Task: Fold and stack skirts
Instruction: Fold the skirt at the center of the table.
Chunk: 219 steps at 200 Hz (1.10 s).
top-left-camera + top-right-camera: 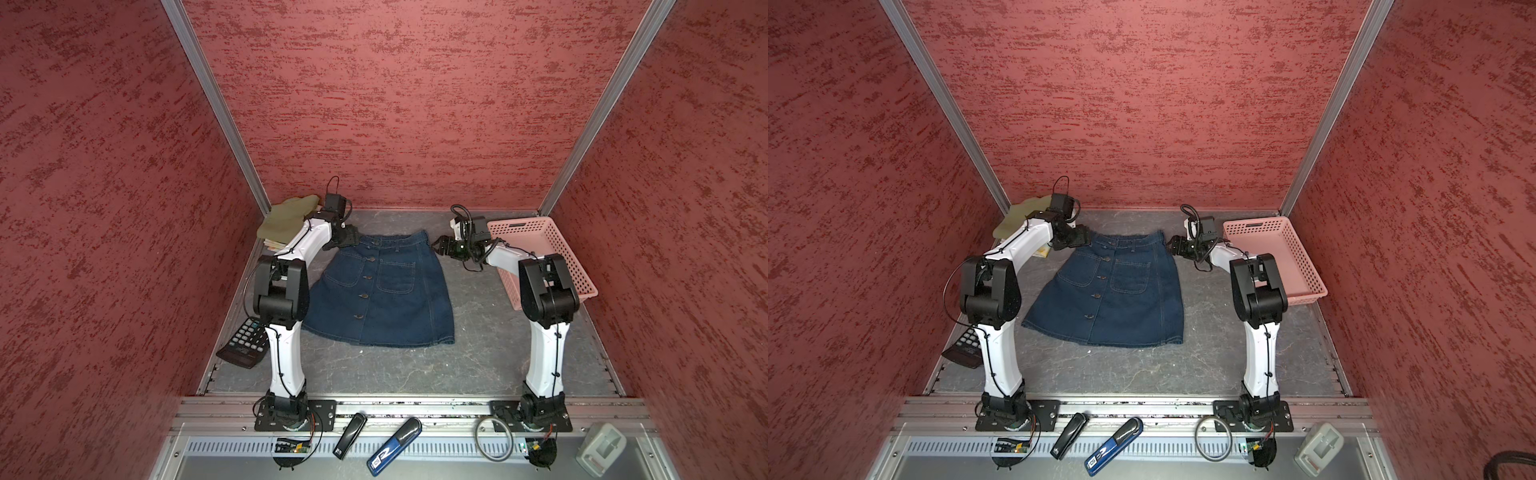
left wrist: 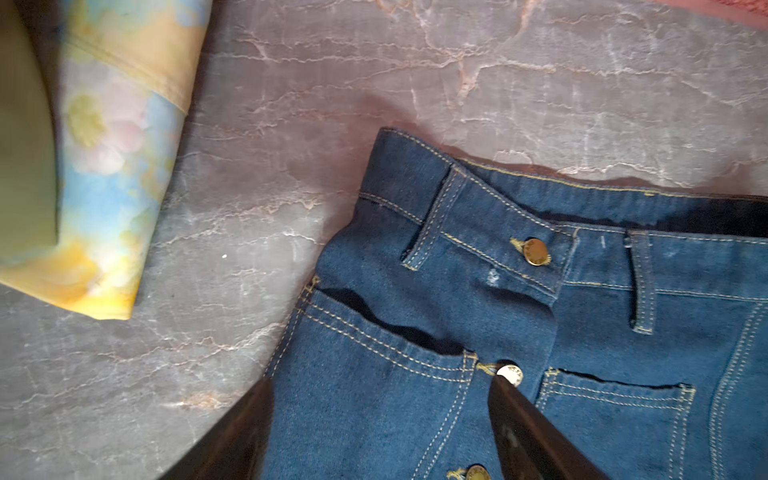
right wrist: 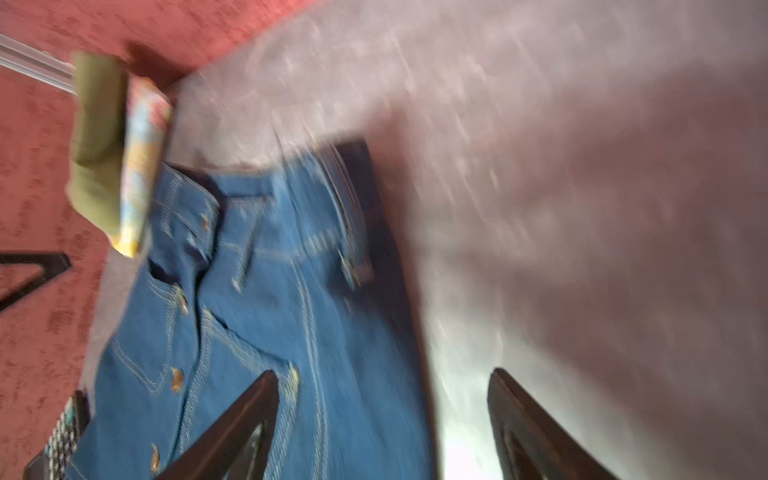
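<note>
the denim skirt [image 1: 378, 291] lies flat in the middle of the table [image 1: 478, 340], waistband toward the back wall and hem toward the arm bases. bare table runs along the hem and between the skirt's right edge and the pink basket [image 1: 557, 245]. the left side is tighter: a calculator [image 1: 245, 343] lies by the left wall, and in the far left corner the green skirt [image 1: 286, 218] sits folded on the flowered skirt [image 2: 116, 166]. both arms reach forward with elbows raised and wrists bent inward. the left claw [image 2: 382, 378] is released and holds nothing, spread across the waistband's left corner. the right claw [image 3: 384, 374] is also released, straddling the skirt's right edge in a blurred view. the basket stands against the right wall, its solid floor in sight behind the right elbow.
</note>
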### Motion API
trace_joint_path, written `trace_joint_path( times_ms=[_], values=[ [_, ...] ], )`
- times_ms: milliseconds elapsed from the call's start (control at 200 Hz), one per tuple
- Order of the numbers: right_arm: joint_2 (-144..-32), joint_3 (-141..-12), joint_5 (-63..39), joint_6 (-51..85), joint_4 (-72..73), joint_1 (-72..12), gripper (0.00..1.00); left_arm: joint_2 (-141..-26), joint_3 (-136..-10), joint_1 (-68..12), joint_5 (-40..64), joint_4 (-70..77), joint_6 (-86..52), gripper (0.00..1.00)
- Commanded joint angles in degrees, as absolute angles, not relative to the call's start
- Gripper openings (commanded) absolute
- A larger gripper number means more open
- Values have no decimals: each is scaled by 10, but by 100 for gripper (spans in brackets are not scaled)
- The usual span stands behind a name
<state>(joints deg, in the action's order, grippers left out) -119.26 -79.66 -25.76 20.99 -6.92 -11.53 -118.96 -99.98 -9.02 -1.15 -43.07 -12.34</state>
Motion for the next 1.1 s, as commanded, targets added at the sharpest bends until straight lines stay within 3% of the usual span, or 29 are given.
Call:
trace_joint_path(
  times_ms=[0, 265, 731, 811, 917, 1092],
  values=[
    [-1105, -728, -226, 218, -100, -123, 80, -1185, -968, -94, -12, -430, -125, 81],
    [-977, -569, -249, 262, -98, -142, 80, -1163, -884, -101, -25, -418, -138, 81],
    [-937, -458, -262, 299, -74, -184, 73, -1194, -855, -130, -51, -404, -149, 81],
    [-938, -448, -275, 308, -57, -189, 66, -1200, -855, -133, -48, -403, -151, 81],
    [-946, -433, -303, 328, -18, -191, 48, -1208, -855, -135, -42, -403, -154, 81],
    [-925, -426, -280, 334, -2, -191, 11, -1214, -855, -141, -38, -407, -157, 80]
  ],
)
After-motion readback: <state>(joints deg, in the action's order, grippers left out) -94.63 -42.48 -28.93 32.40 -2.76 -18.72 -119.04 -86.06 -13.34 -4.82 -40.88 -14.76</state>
